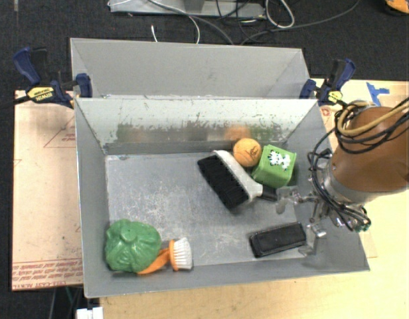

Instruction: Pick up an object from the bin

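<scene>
Currently my gripper (299, 219) sits low at the right edge of the bin (158, 198). Its fingers are spread with nothing between them. One finger is near the black handle end of a black-bristled brush (226, 181); the other is at the right end of a flat black slab (277, 239), possibly a phone or remote. The slab lies on the floor near the bin's near-right corner. It is the closest candidate, though my fingers are not round it yet.

Risks, as I judge them:
- The slab is thin and lies flat. My fingers may skate over its top or pinch only an end, so that it tips out on the lift.
- The sloped right wall is close. Closing there could scrape a finger on metal or push the slab into the corner.
- The brush handle and the green cube (275, 167) lie just beyond my far finger. A stray nudge could shift them, and the orange ball (246, 152) touching the brush would roll.
- The green lumpy toy (131, 245) and the small orange-handled brush (170, 256) in the near-left corner are well apart, so no concern there.

Writing: none legible. The cube carries a white patch with a black-and-white figure, perhaps a cow. The slab shows no brand.
</scene>
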`<state>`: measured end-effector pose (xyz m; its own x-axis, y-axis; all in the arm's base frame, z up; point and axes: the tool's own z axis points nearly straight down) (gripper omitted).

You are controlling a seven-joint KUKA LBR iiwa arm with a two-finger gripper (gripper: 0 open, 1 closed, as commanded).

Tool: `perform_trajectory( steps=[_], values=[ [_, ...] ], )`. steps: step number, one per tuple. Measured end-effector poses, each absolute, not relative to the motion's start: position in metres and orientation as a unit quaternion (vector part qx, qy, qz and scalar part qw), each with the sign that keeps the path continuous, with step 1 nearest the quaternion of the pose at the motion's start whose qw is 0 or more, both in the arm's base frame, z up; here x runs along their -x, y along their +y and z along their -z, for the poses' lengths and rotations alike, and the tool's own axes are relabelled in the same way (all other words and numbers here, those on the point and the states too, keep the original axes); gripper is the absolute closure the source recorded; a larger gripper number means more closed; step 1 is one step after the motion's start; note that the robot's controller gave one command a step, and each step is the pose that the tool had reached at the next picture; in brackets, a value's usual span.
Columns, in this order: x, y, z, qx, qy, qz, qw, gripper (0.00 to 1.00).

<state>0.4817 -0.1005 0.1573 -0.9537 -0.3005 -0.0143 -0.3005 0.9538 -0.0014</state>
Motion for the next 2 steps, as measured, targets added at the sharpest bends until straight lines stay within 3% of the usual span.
perform_trajectory(
  steps=[1, 2],
  values=[
    [-0.480, -0.100, -0.133, 0.099, 0.995, -0.001, 0.003, 0.00],
    [-0.489, -0.123, -0.074, 0.172, 0.985, 0.003, 0.016, 0.00]
  ],
)
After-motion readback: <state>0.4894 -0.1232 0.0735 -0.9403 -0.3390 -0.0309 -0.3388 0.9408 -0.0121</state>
